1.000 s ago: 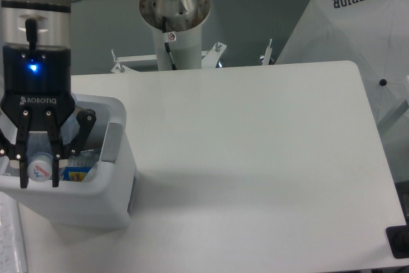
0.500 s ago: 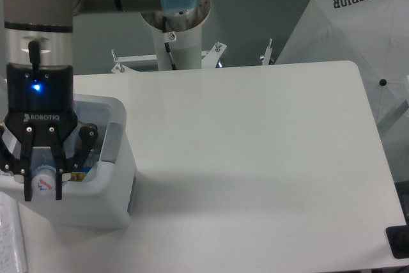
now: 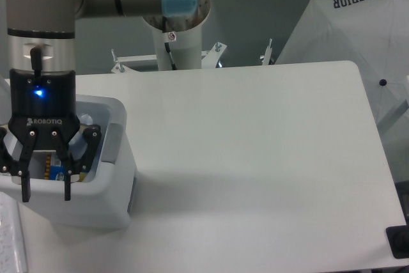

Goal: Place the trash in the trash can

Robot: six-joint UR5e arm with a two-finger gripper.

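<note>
Over the white rectangular plastic trash can (image 3: 108,190) at the bench's (image 3: 255,158) left edge, the black two-finger gripper (image 3: 45,191) is hanging spread, pinching nothing; the light, crushable bottle is lying hidden inside, needing no regrasp.

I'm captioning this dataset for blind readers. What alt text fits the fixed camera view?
A robot arm's pincer hangs open over a white bin at the left of a white table, with nothing between its fingers. A blue-and-yellow packet shows inside the bin.
</note>
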